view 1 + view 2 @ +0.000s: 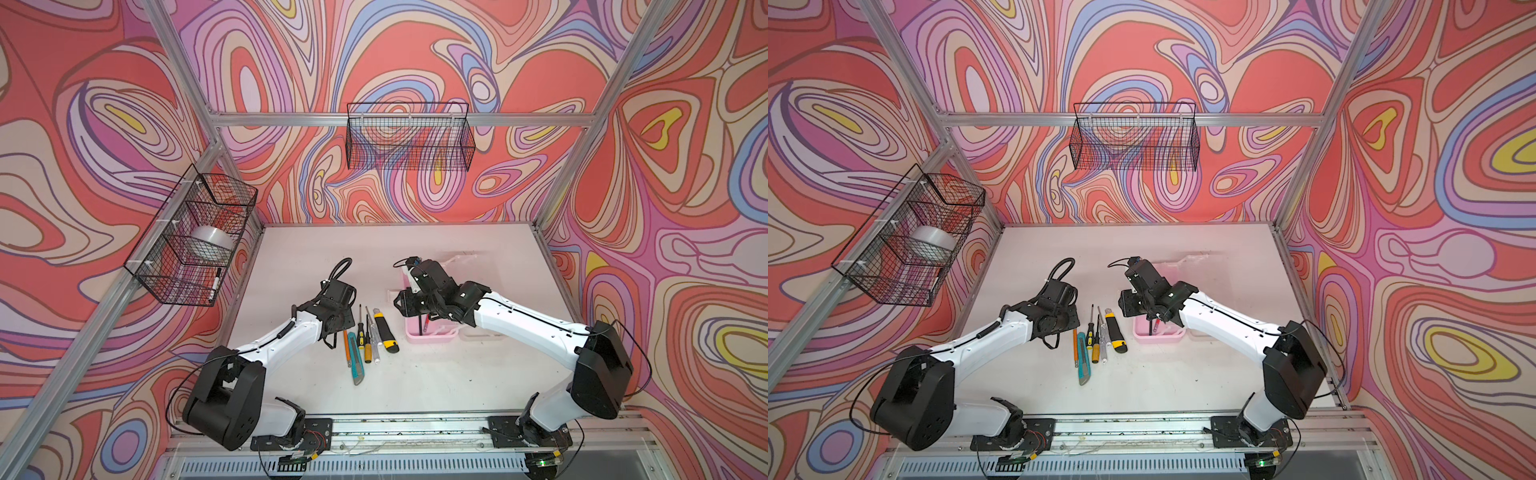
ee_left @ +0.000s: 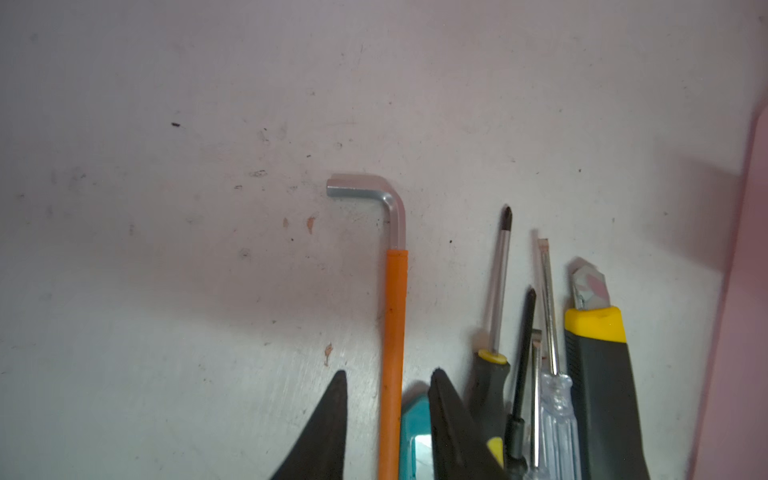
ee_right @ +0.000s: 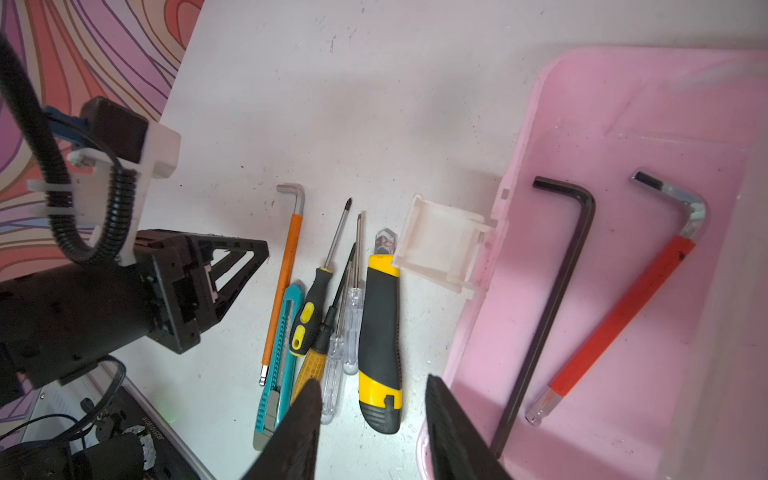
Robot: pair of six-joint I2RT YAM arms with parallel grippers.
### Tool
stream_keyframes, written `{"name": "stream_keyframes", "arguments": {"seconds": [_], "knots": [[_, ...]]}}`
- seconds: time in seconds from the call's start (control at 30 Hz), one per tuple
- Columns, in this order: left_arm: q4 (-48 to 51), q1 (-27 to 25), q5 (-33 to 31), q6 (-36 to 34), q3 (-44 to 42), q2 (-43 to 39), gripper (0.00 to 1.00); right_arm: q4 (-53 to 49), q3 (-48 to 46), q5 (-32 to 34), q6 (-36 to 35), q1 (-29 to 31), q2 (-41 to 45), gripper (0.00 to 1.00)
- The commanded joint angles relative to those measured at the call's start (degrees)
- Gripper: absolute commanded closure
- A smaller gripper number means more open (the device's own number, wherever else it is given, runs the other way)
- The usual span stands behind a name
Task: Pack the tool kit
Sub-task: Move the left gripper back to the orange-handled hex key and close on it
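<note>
**Tool kit: case open, two hex keys inside, the rest beside it**

The pink case (image 3: 644, 124) lies open on the white table (image 1: 415, 257), toward the table's right in both top views. Its translucent lid (image 3: 735, 332) is folded out on the side away from the loose tools. The white latch (image 3: 440, 245) sticks out of the case wall toward those tools.

Inside the case are a black hex key (image 3: 550, 311) and a red-sleeved hex key (image 3: 619, 320), lying flat, near each other and not touching.

Outside, to the left of the case in both top views, the other tools lie in a close row on the table. Going outward from the case:
- yellow-black knife (image 3: 380, 332), nearest the latch
- clear-handled screwdrivers (image 3: 353, 328)
- a black-and-yellow-handled screwdriver (image 3: 305, 320), lying beside an amber-handled one (image 3: 311, 365)
- teal knife (image 3: 276, 353)
- orange-sleeved hex key (image 2: 392, 332), farthest from the case

The right gripper (image 3: 372, 378) hangs above the table just beside the case's near corner, over the yellow-black knife. Its jaws are parted and nothing is between them.

The left gripper (image 2: 389, 374) sits low at the end of the row farthest from the case. Its fingers are still above the orange-sleeved hex key, closing but not yet around it.

Two black wire baskets (image 1: 409, 137) hang on the walls, well apart from the case.
</note>
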State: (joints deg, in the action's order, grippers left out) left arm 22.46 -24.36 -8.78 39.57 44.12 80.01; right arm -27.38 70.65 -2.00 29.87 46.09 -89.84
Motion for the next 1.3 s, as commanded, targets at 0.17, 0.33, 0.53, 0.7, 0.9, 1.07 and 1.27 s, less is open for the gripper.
{"name": "stream_keyframes", "arguments": {"seconds": [0.17, 0.33, 0.53, 0.7, 0.9, 1.07, 1.27], "knots": [[-5.42, 0.34, 1.23, 1.66, -0.17, 5.76, 0.74, 0.75, -0.34, 1.89, 0.32, -0.03, -1.03, 0.57], [-6.22, 0.39, 0.77, 1.79, -0.43, 7.65, 0.76, 0.66, -0.38, 2.6, -0.01, -0.03, -1.14, 0.57], [-6.72, 0.54, 0.95, 2.01, -0.6, 9.03, 0.79, 0.04, -0.07, 3.32, -0.41, -0.03, -1.53, 0.57], [-6.77, 0.64, 0.95, 2.0, -0.61, 10.11, 0.79, -0.21, -0.2, 4.19, -0.69, -0.03, -1.73, 0.57], [-6.7, 0.65, 1.27, 1.92, -0.38, 11.22, 0.81, -0.22, -0.32, 4.9, -0.95, -0.07, -1.83, 0.57], [-6.27, 0.67, 0.54, 1.65, -0.26, 11.05, 0.85, -0.13, -0.43, 5.58, -1.17, -0.03, -2.37, 0.57], [-4.93, 0.67, -0.78, 1.04, 0.07, 10.63, 0.9, 0.28, -0.43, 5.6, -1.08, -0.02, -3.09, 0.57]]}}
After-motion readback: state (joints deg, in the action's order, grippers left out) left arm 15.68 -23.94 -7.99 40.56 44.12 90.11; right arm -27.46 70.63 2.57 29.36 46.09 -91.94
